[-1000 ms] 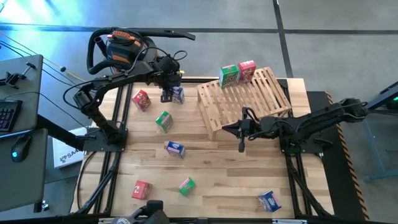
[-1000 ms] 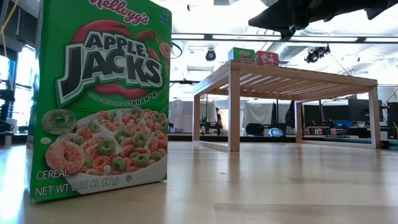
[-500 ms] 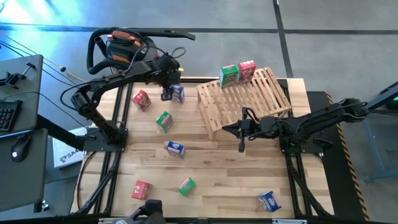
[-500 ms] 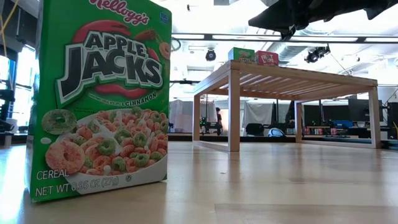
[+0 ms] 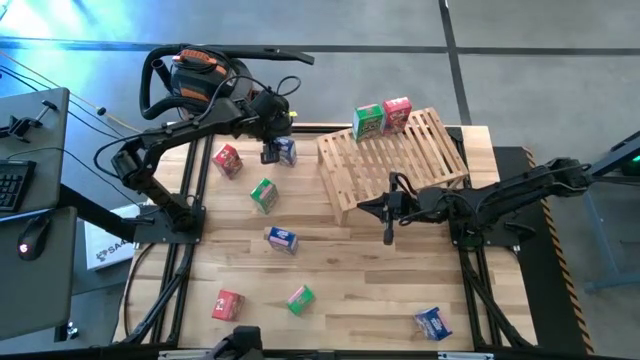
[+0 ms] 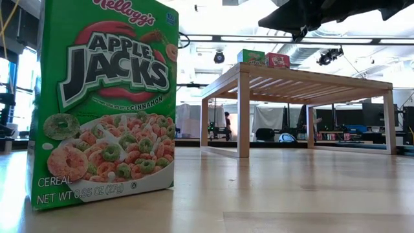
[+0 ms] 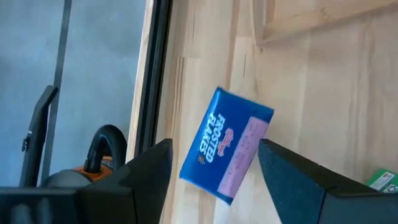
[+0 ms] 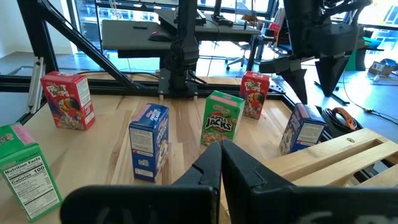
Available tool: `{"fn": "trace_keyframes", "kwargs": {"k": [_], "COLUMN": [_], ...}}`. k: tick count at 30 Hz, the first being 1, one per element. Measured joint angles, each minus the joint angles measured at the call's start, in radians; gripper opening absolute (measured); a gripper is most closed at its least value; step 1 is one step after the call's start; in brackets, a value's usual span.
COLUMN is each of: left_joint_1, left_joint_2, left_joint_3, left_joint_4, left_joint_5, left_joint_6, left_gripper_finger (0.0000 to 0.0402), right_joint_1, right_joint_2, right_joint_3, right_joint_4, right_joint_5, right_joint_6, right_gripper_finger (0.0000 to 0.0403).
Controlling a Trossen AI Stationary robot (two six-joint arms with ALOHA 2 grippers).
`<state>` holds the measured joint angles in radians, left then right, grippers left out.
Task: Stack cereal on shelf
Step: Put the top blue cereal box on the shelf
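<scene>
My left gripper (image 5: 271, 151) is open near the table's far edge, its fingers hanging just above a standing blue cereal box (image 5: 287, 150). In the left wrist view the box's top (image 7: 227, 144) shows between the two fingers, untouched. The right wrist view shows that gripper (image 8: 309, 70) over the box (image 8: 301, 127). The slatted wooden shelf (image 5: 395, 155) stands far right, with a green box (image 5: 368, 121) and a red box (image 5: 397, 113) on its far end. My right gripper (image 5: 388, 236) is shut and waits by the shelf's near edge.
Standing loose on the plank table (image 5: 350, 280) are a red box (image 5: 228, 160), a green box (image 5: 264, 194), a blue box (image 5: 282, 239), a red box (image 5: 227, 305), a green box (image 5: 300, 299) and a blue box (image 5: 433, 323). The low view is half filled by a green box (image 6: 103, 103).
My left arm's elbow has swung a little toward the table's left, while its gripper has stayed over the blue box, rising slightly away from it. No box has moved.
</scene>
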<state>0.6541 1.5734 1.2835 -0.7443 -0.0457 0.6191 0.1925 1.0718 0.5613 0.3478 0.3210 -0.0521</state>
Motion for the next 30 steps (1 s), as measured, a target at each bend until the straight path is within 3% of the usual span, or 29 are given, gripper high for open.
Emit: {"fn": "trace_keyframes", "kwargs": {"k": [6, 17, 20, 24, 30], "left_joint_1": [-0.003, -0.013, -0.02, -0.034, -0.049], "left_joint_2": [0.0, 0.0, 0.0, 0.0, 0.0], "left_joint_3": [0.0, 0.0, 0.0, 0.001, 0.001], "left_joint_4": [0.009, 0.033, 0.073, 0.123, 0.103], "left_joint_5": [-0.004, -0.008, -0.01, -0.052, -0.163], "left_joint_6": [0.003, -0.058, -0.15, -0.341, -0.33], "left_gripper_finger": [0.0276, 0.028, 0.028, 0.028, 0.028], "right_joint_1": [0.0, 0.0, 0.0, 0.0, -0.002], "right_joint_2": [0.0, 0.0, 0.0, 0.0, 0.0], "right_joint_3": [0.0, 0.0, 0.0, 0.0, 0.0], "right_joint_4": [0.0, 0.0, 0.0, 0.0, 0.0], "right_joint_5": [0.0, 0.0, 0.0, 0.001, 0.002], "right_joint_6": [0.002, 0.001, 0.0, 0.0, 0.0], "right_gripper_finger": [0.0, 0.0, 0.0, 0.0, 0.0]}}
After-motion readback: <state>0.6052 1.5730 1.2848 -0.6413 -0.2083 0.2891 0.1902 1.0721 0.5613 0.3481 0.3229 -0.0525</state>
